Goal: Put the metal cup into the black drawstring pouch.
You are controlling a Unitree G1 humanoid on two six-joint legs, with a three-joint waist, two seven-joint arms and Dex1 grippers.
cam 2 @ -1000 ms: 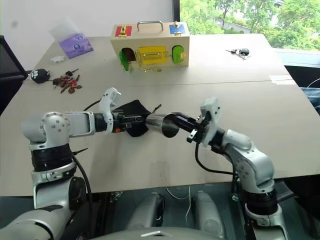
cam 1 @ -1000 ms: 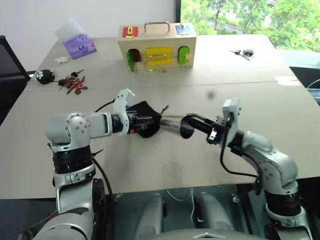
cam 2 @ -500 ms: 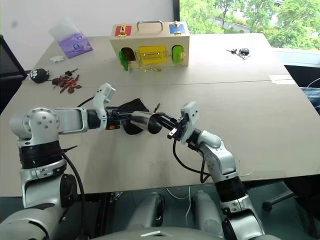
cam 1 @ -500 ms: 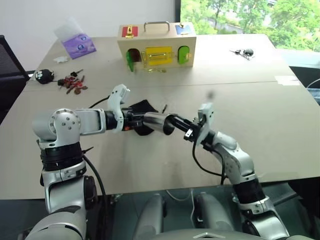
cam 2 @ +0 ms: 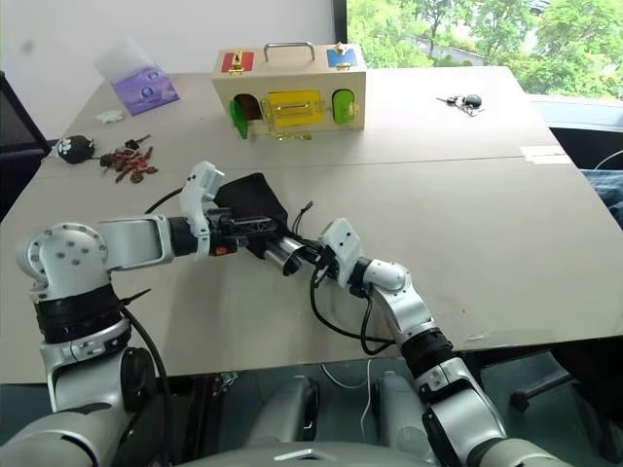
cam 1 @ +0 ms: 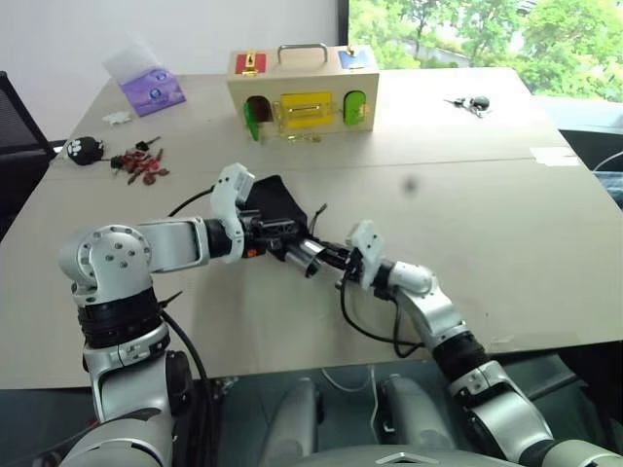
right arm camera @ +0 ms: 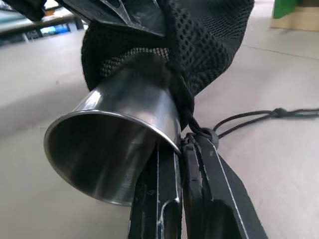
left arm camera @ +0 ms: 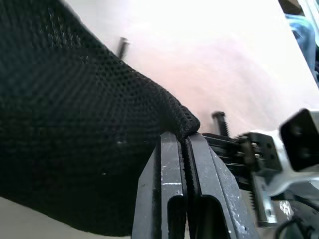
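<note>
The worktop [cam 1: 545, 233] carries the whole setup. At its far left edge, about ten o'clock from the arms, sit a black paw-print ball [cam 1: 87, 147] and a scatter of red-tagged keys [cam 1: 141, 165], with a purple tissue pack [cam 1: 154, 89] beyond them.

Left pincer [cam 1: 288, 236] — clenched on the rim fabric of the black drawstring pouch [cam 1: 274, 206]. The left wrist view shows its two fingers [left arm camera: 169, 194] pressed flat together with the mesh edge pinched between them. The pouch is lifted off the worktop, its mouth turned toward three o'clock.

The metal cup [cam 1: 309, 256] lies on its side at the pouch mouth, base end pushed into the mesh, open rim facing out toward the right arm. In the right wrist view the mesh wraps the narrower end of the cup [right arm camera: 114, 144] while the flared rim stands clear of the fabric. The cord [right arm camera: 259, 117] trails over the worktop beside it.

Right pincer [cam 1: 333, 261] — clenched on the metal cup's rim wall, one finger [right arm camera: 162, 199] inside and one outside.

At twelve o'clock stands a wooden latch box [cam 1: 303, 89]; at two o'clock, a small key bunch [cam 1: 470, 103].
</note>
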